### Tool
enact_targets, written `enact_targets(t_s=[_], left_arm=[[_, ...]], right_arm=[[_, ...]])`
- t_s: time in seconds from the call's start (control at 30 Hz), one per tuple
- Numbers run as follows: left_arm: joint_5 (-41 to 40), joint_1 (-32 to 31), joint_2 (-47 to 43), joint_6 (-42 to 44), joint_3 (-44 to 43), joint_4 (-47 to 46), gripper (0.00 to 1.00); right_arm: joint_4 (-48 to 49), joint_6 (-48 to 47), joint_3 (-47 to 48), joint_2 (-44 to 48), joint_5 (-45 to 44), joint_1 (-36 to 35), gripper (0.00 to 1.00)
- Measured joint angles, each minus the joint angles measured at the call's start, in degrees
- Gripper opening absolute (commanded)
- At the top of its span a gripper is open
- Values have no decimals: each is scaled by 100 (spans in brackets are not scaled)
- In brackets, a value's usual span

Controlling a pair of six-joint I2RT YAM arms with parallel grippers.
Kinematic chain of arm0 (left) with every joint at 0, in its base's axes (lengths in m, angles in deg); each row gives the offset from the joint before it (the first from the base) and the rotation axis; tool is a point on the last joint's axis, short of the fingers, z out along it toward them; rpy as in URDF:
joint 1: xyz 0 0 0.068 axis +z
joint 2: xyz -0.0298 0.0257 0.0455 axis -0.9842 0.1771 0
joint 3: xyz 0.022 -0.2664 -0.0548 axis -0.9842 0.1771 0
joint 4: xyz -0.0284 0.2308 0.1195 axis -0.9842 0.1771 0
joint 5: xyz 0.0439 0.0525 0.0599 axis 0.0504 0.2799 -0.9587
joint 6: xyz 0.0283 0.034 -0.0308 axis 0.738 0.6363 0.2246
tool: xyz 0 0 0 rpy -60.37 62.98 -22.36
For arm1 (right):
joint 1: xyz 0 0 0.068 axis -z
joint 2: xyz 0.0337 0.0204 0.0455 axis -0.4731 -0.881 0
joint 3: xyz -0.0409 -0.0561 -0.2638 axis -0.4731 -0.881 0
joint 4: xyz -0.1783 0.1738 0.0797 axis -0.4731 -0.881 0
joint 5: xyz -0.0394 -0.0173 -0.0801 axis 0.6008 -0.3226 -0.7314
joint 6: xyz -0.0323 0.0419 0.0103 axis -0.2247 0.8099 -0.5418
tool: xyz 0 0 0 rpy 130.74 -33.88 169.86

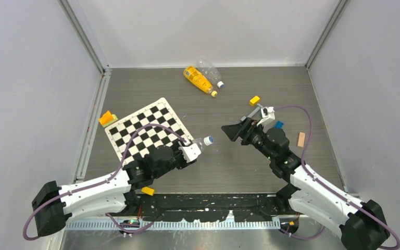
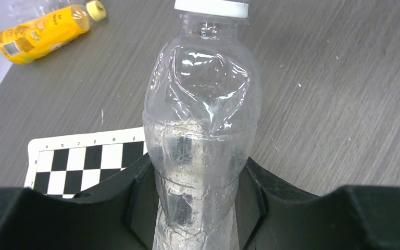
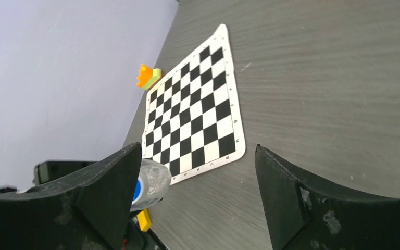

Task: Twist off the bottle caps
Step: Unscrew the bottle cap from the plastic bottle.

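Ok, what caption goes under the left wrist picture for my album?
Left gripper clamps a clear crinkled plastic bottle, its white round screw cap still on.

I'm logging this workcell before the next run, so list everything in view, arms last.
held clear bottle: 1, clear and crinkled, in the left gripper
far clear bottle: 1, clear, lying at the far edge
yellow-orange bottle: 1, lying beside the far clear bottle
bottle caps: 3, one yellow, two white to pale blue, all on their bottles
checkerboard mat: 1, black and white, left side
yellow blocks: 2, far right, near the left arm
blue block: 1, right
orange block: 1, on a green piece, beside the mat
tan strip: 1, right edge
left gripper: shut on the held clear bottle
right gripper: open, empty
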State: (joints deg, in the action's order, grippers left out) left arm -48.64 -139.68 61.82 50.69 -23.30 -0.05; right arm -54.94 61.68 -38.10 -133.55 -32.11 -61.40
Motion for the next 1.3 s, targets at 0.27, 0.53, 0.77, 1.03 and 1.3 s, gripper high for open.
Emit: enact_targets(t_s=[0.27,0.53,0.77,1.03,1.3], left_arm=[[-376,-2,-122,-63,254,-785,0],[-529,-2,-122,-162,326,-1182,0],[-645,-2,-181,-330,372,-1279,1],[-767,-2,-236,-428,378,-1283,0],[-852,-2,-140,-358,511,-1373,0]], right_arm=[[-1637,752,942,-9,-1117,2,100],[-1644,1174,363,890,-1646,31,93],[-2422,1005,955,450,-1106,31,82],[-1923,1309,1040,-175,31,31,66],[-1294,1663,1036,-520,645,31,61]])
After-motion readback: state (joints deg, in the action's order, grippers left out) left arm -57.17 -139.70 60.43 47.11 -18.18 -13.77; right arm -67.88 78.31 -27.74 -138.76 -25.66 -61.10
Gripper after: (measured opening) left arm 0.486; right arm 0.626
